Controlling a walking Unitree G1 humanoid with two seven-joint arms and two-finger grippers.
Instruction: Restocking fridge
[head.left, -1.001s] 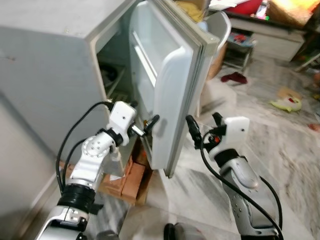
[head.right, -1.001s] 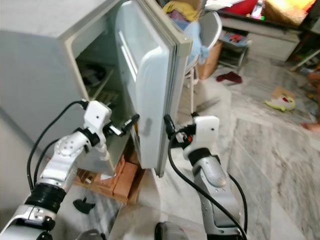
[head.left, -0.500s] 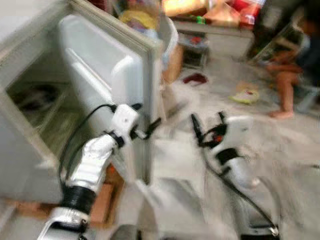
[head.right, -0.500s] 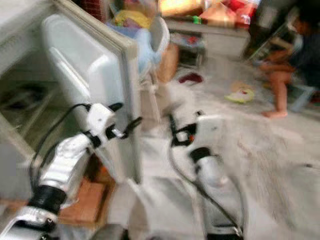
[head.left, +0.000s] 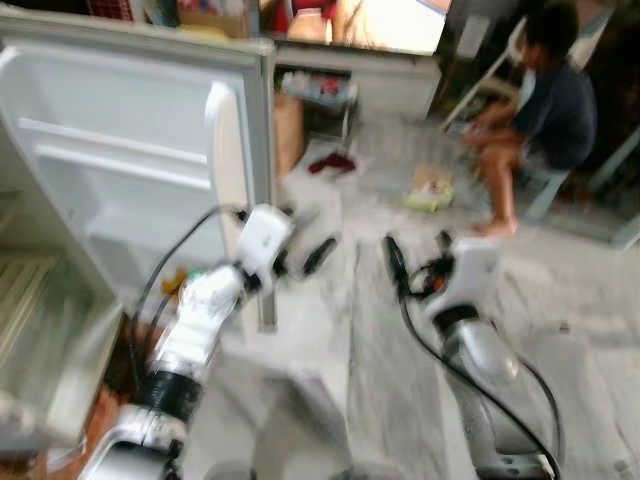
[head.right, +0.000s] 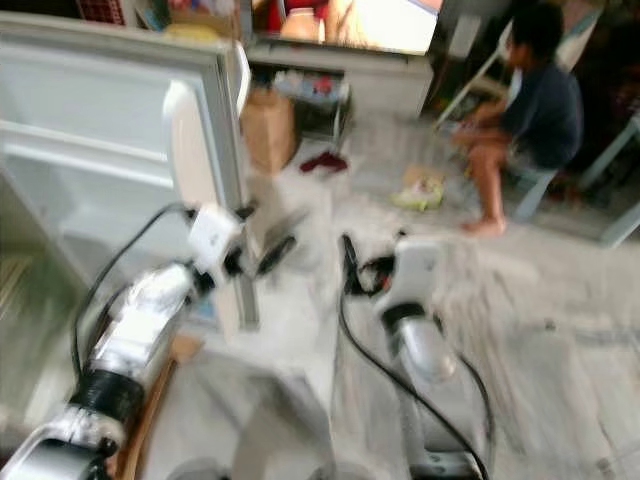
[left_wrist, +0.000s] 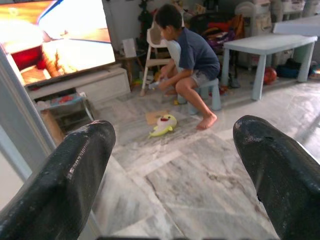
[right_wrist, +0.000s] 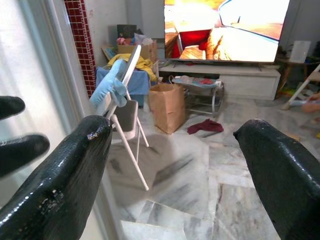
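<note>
The fridge (head.left: 40, 330) stands at the robot's left with its door (head.left: 130, 160) swung wide open, the white inner liner and its moulded shelf rails facing the camera. The head views are blurred. Inside the cabinet, a wire shelf (head.left: 30, 290) can just be made out; what lies on it cannot be told.

The left gripper (head.left: 318, 255) hangs just beside the door's free edge, low down, its fingers spread apart with nothing between them; in the left wrist view the two black fingers (left_wrist: 65, 175) frame bare marble floor (left_wrist: 200, 175). Whether it touches the door cannot be told through the blur. The right gripper (head.left: 418, 262) is held out over the floor, apart from the door, its fingers likewise spread wide and empty. In the right wrist view its fingers (right_wrist: 55, 190) point out into the room, the door's edge at the left, with the left gripper's fingertips (right_wrist: 20, 145) showing beside it.

Beyond the door stand a folding chair (right_wrist: 127, 115) draped with a blue cloth (right_wrist: 110, 87), a brown paper bag (right_wrist: 167, 107), and a red rag (right_wrist: 205, 126) on the floor. A large TV (right_wrist: 227, 30) sits on a low white unit (right_wrist: 235, 80). A person (left_wrist: 192, 70) in a dark shirt sits on a small stool (left_wrist: 212, 92), bent over, with a yellow toy (left_wrist: 165, 124) on the floor nearby and a pale blue table (left_wrist: 272, 50) behind.
</note>
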